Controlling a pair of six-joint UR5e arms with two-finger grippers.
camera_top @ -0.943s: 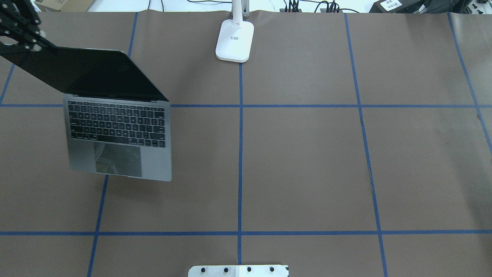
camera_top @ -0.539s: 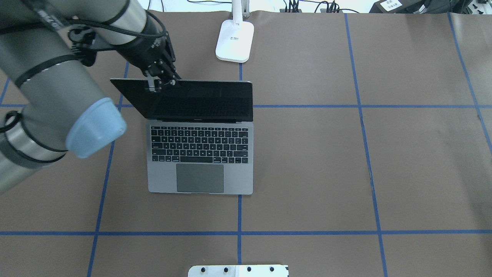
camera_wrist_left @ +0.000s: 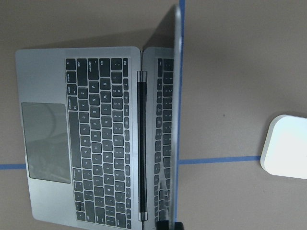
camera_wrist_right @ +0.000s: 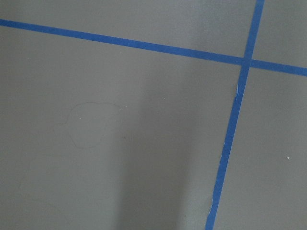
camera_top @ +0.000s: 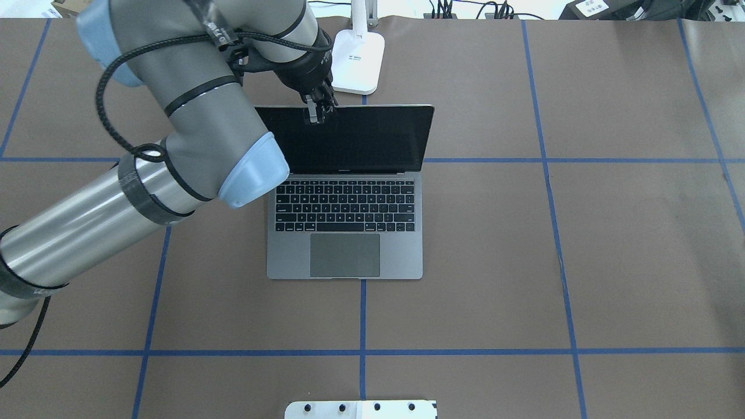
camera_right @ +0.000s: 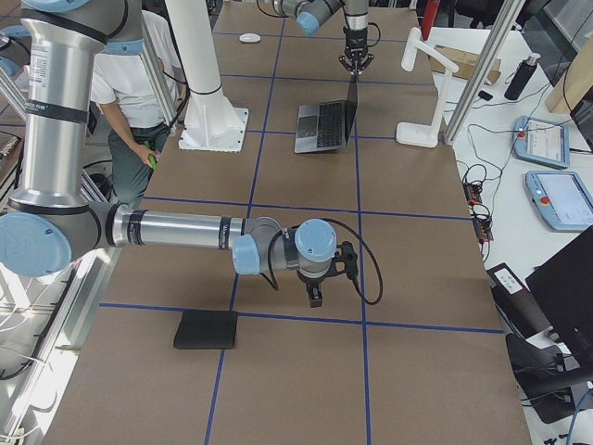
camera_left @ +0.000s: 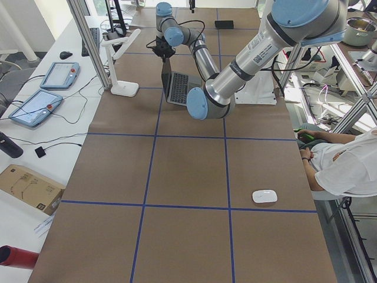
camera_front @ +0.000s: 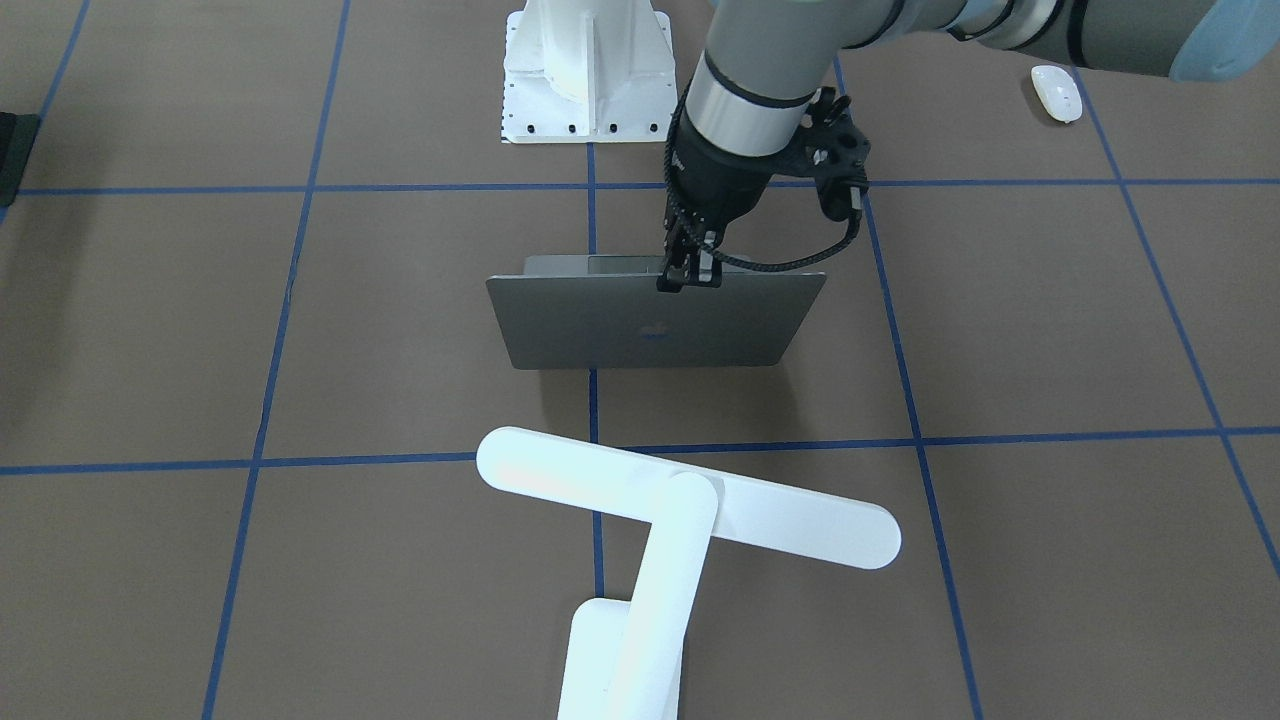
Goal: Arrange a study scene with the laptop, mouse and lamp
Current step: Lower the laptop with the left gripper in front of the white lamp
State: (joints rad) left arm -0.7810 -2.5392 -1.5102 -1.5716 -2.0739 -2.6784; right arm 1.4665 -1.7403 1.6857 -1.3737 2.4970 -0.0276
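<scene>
Laptop, slim space-grey metal, black keys, large trackpad [camera_top: 348, 201]: hung open just above the centre of the brown paper-covered table [camera_top: 611, 262], base flat, screen near upright, square to the blue tape lines [camera_top: 465, 160]. Taking 12 o'clock as away from the robot, the left gripper [camera_top: 319, 113] pinched the lid's top edge at about 11 o'clock.

Lamp, glossy white, bar-headed [camera_front: 690, 497]: base just beyond the lid at 12 o'clock, apart from it.

Mouse, small white oval [camera_front: 1056, 92]: well apart, near 8 o'clock.

Right gripper [camera_right: 315, 298]: far off toward 3 o'clock; finger state could not be told.

Handling note: placement was not yet complete. Once the base is down, fingers would best spread gently, then lift straight, lest the lid swing or the base skid.
</scene>
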